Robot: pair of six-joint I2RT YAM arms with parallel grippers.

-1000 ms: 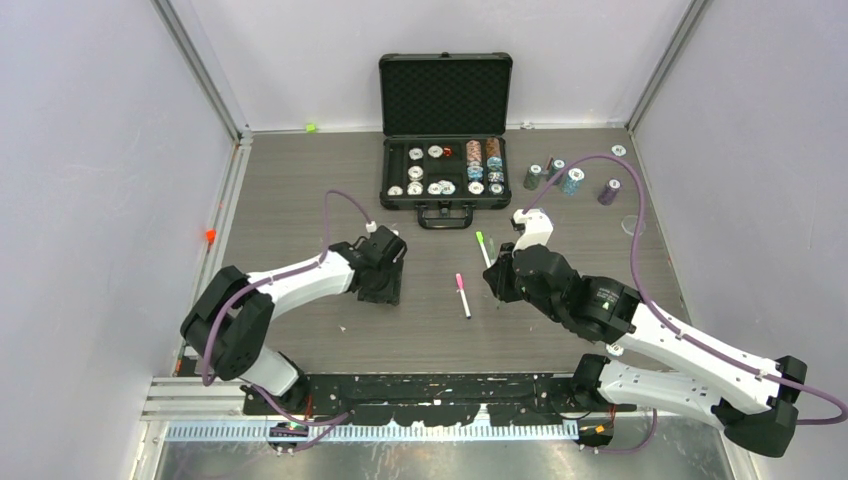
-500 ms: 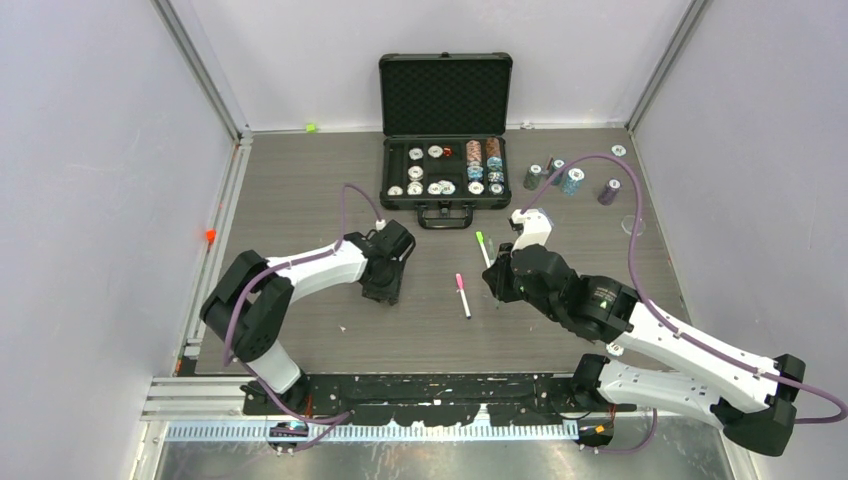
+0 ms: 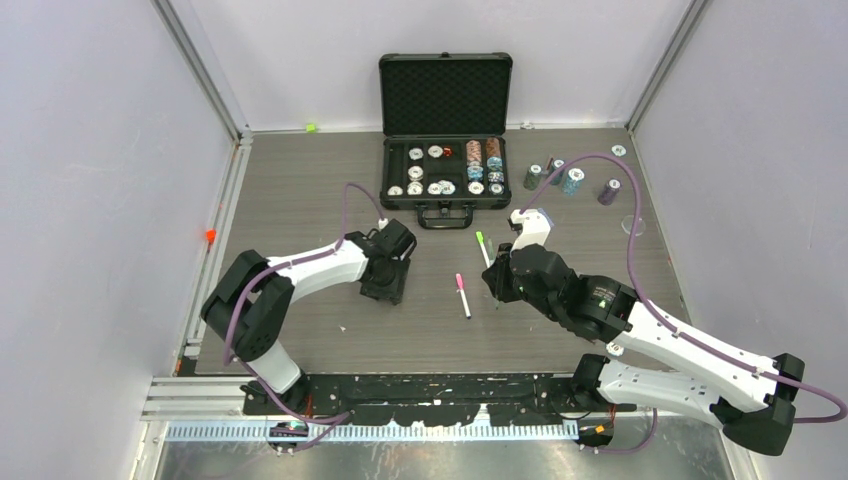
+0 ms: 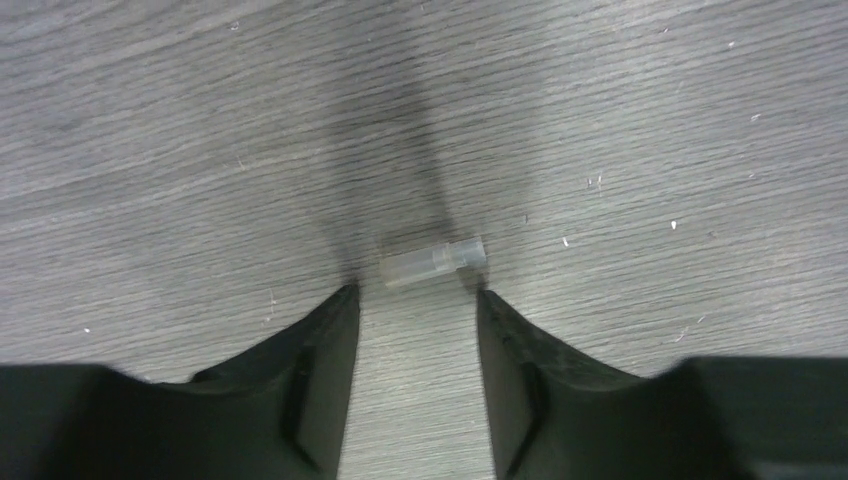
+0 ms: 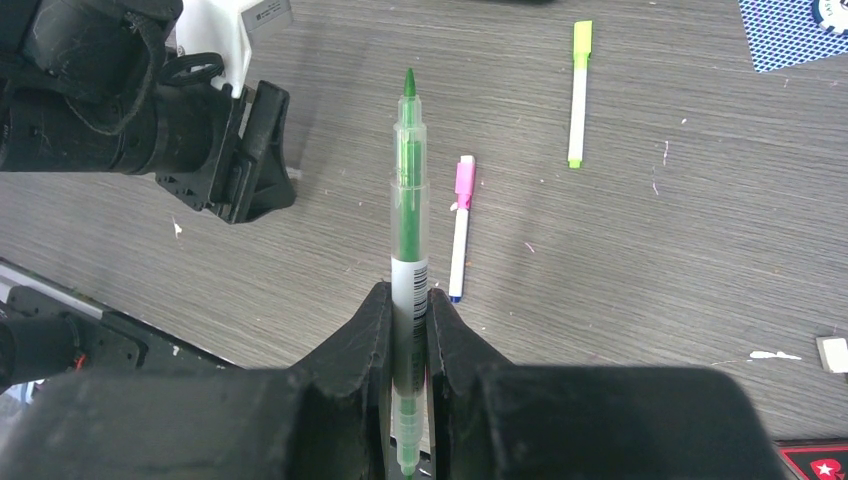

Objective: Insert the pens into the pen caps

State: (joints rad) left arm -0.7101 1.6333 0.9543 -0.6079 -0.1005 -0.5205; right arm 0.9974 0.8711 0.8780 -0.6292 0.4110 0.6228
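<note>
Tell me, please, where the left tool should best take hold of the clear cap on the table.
Grip the clear cap across its middle, coming straight down. It lies flat on the table, lengthwise across the gap of the left tool, so closing now would likely pinch it end to end; a quarter turn of the wrist should put the fingers on its long sides.

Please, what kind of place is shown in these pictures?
Probably a robot test booth: plain pale walls enclose a grey wood-grain table, with two white-and-black arms bolted at its near edge.
</note>
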